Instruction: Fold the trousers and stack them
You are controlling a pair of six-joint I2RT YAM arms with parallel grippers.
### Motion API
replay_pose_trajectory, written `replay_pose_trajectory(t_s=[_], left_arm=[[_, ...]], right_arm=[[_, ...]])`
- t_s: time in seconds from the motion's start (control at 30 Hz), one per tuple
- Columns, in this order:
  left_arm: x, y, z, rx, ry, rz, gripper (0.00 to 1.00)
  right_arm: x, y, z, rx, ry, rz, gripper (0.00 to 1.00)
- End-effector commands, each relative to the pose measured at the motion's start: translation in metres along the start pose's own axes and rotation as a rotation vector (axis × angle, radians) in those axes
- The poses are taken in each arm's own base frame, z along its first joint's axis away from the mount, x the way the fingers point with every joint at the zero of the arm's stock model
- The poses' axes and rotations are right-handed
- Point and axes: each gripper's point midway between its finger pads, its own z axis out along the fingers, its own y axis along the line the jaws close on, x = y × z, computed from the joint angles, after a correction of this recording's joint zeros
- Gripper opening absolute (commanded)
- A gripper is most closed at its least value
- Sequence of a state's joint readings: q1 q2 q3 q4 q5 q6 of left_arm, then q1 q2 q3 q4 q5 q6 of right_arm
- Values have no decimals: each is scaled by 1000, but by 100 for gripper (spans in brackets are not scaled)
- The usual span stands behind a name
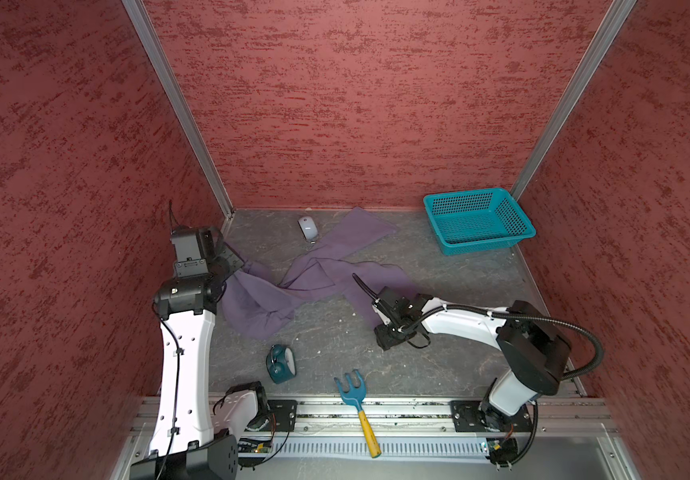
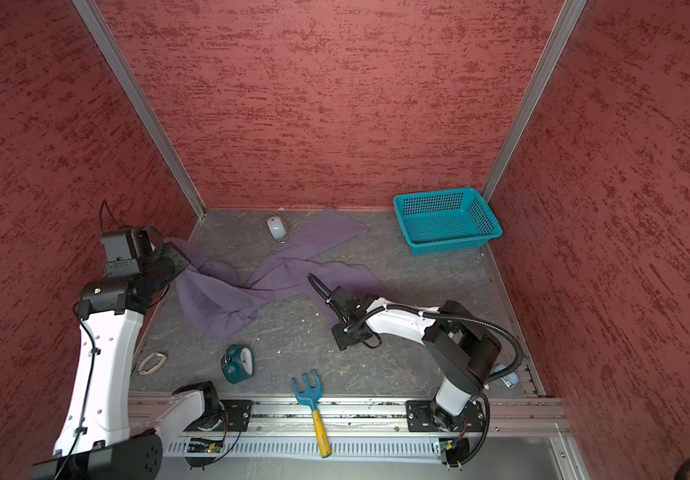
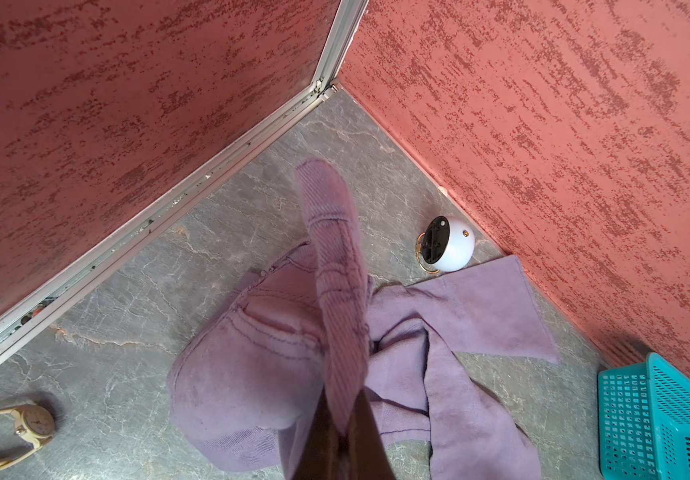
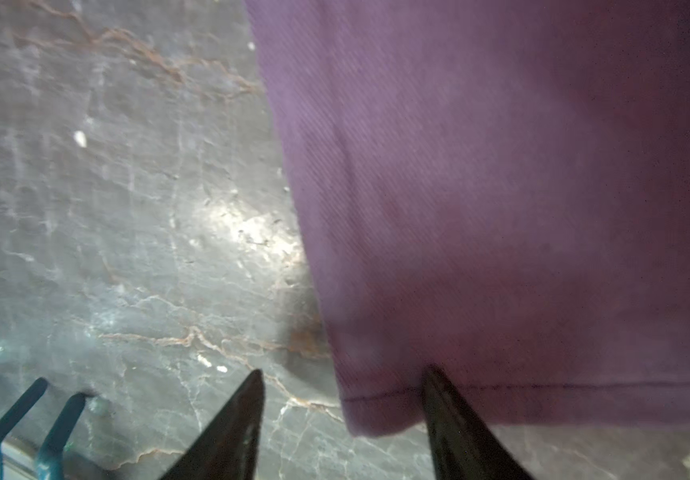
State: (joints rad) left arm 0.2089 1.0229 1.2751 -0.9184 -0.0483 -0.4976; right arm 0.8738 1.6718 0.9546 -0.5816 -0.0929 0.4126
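We see the trousers (image 1: 306,282) as soft, muted purple-grey twill, creased and twisted, with seam stitching and a pocket showing in the left wrist view. The left claw (image 3: 333,440) is clenched on a ridge of the waist cloth, which rises from between its fingers, lifted off the surface; the rest sags below and beside it. The right claw (image 4: 344,370) stands released, its fingers apart. The stitched hem of one leg lies at its tips, with one fingertip (image 4: 432,374) at the hem edge.

The surface is a grey marbled table (image 1: 439,291) flecked with pale crumbs, closed in by red textured walls (image 1: 356,104) joined with metal corner strips. A teal basket (image 1: 478,220) sits in the corner beyond the right claw, well apart from it. A small white rounded device lies just beside the far leg.

The long axis of the trousers runs from the left claw to the right claw: the waist is at the left one, one leg ends at the right one, and the other leg splays off toward the back wall
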Motion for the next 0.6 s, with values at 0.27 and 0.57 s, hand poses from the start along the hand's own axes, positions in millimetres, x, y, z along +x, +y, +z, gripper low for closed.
replay_pose_trajectory(t_s=[0.27, 0.57], left_arm=[[-13, -6, -3, 34, -43, -8, 5], [-17, 4, -15, 5, -82, -8, 5]], right_arm=[[-57, -27, -36, 131, -157, 19, 0], [-159, -117, -246, 212, -592, 216, 0]])
